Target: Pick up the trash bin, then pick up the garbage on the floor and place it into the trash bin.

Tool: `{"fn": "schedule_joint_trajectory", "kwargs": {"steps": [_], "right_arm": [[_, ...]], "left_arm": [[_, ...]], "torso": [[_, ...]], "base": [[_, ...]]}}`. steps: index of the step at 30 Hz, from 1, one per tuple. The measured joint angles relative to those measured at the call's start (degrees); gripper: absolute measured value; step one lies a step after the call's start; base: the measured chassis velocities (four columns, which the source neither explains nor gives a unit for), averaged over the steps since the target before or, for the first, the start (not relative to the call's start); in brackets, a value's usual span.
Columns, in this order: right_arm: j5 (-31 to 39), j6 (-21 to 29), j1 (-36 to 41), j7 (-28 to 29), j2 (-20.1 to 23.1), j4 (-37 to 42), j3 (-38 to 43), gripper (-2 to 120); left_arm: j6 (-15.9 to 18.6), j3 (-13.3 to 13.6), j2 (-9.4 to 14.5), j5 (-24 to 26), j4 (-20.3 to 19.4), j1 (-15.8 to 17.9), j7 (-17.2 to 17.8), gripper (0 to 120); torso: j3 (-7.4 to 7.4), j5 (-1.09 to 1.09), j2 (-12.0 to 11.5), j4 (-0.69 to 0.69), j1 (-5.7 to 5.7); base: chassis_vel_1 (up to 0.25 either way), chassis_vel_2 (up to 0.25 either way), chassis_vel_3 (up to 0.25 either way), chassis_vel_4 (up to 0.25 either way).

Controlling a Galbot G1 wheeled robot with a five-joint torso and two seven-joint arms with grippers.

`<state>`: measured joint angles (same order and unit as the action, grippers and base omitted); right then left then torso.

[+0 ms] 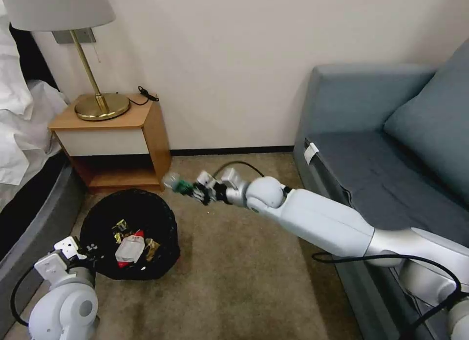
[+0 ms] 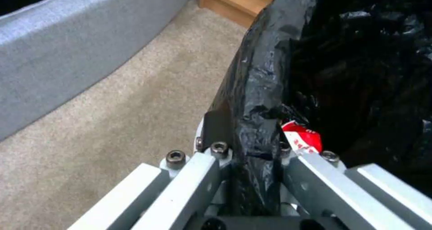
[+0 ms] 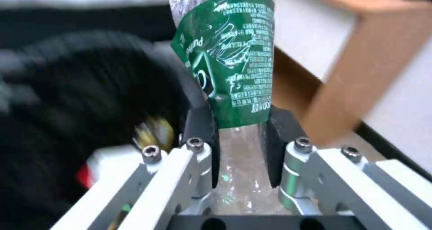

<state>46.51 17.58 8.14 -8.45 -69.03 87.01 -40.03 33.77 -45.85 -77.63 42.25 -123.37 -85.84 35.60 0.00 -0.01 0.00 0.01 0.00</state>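
The trash bin (image 1: pixel 129 232), round and lined with a crinkly black bag, sits low at the left over the carpet. My left gripper (image 1: pixel 78 249) is shut on its near rim (image 2: pixel 254 98). Inside lie a red-white packet (image 1: pixel 129 249), also seen as a red-white corner (image 2: pixel 303 140), and yellow-brown wrappers (image 1: pixel 119 228). My right gripper (image 1: pixel 198 191) is shut on a small clear bottle with a green label (image 1: pixel 177 183), holding it in the air just past the bin's far right edge. The bottle (image 3: pixel 225 57) stands between the black pads (image 3: pixel 202 128), with the bin's dark bag (image 3: pixel 81 98) beyond.
A wooden nightstand (image 1: pixel 117 139) with a brass lamp (image 1: pixel 100 105) stands right behind the bin. A bed edge (image 1: pixel 29 208) runs along the left and a grey-blue sofa (image 1: pixel 381 149) along the right. Open carpet (image 1: pixel 234 271) lies between them.
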Motion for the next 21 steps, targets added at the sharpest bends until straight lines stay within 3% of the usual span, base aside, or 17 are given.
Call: {"fn": "schedule_joint_trajectory", "kwargs": {"steps": [8, 17, 21], "right_arm": [[9.11, 3.2, 0.61, 11.08, -4.82, 7.29, -2.45, 17], [10.93, 3.97, 2.48, 18.02, -7.23, 7.41, -6.54, 17], [10.7, 4.57, 3.01, 19.92, -7.71, 6.45, -7.69, 28]], "left_arm": [[-0.11, 0.78, -0.33, 0.44, -0.13, 0.49, 0.13, 2], [-0.21, 1.53, -0.65, 1.42, -0.48, 1.11, 0.66, 2], [-0.31, 1.79, -0.8, 1.9, -0.98, 1.14, 0.78, 2]], "torso": [[0.0, 0.0, 0.0, 0.0, 0.0], [0.0, 0.0, 0.0, -0.01, 0.0], [0.0, 0.0, 0.0, -0.01, 0.0]], "base": [[0.0, 0.0, 0.0, 0.0], [0.0, 0.0, 0.0, 0.0], [0.0, 0.0, 0.0, 0.0]]}}
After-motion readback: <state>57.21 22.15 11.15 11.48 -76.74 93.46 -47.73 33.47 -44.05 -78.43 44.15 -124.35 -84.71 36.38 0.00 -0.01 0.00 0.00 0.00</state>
